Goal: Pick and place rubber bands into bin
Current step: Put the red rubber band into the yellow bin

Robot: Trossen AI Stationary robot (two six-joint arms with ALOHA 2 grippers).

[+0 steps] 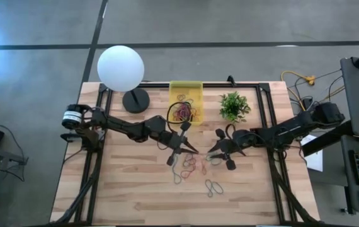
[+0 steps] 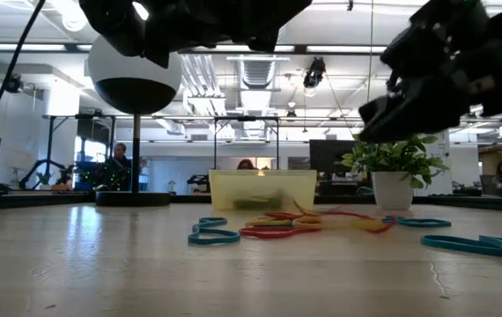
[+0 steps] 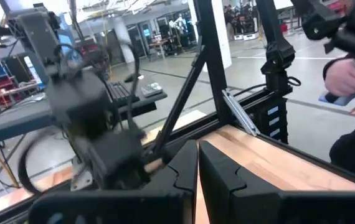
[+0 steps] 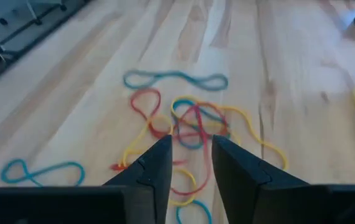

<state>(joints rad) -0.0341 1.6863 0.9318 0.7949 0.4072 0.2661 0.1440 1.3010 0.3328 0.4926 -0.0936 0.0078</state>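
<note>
Loose rubber bands [image 1: 189, 165] in red, yellow and teal lie in a tangle on the wooden table, shown close in the right wrist view [image 4: 193, 121]. The yellow bin [image 1: 186, 88] stands at the far middle with several bands [image 1: 182, 113] inside. My right gripper [image 4: 192, 149] hangs open just above the tangle, slanting down, with nothing between its fingers. My left gripper [image 1: 195, 151] is shut and empty [image 3: 197, 168]. It points level toward the right arm, above the tangle's far edge.
A white globe lamp [image 1: 121, 68] stands at the far left and a small green plant [image 1: 233, 106] at the right of the bin. One more band lies nearer the front edge. A black frame [image 1: 264, 113] runs round the table. A person's hand [image 3: 345, 78] shows beyond the table.
</note>
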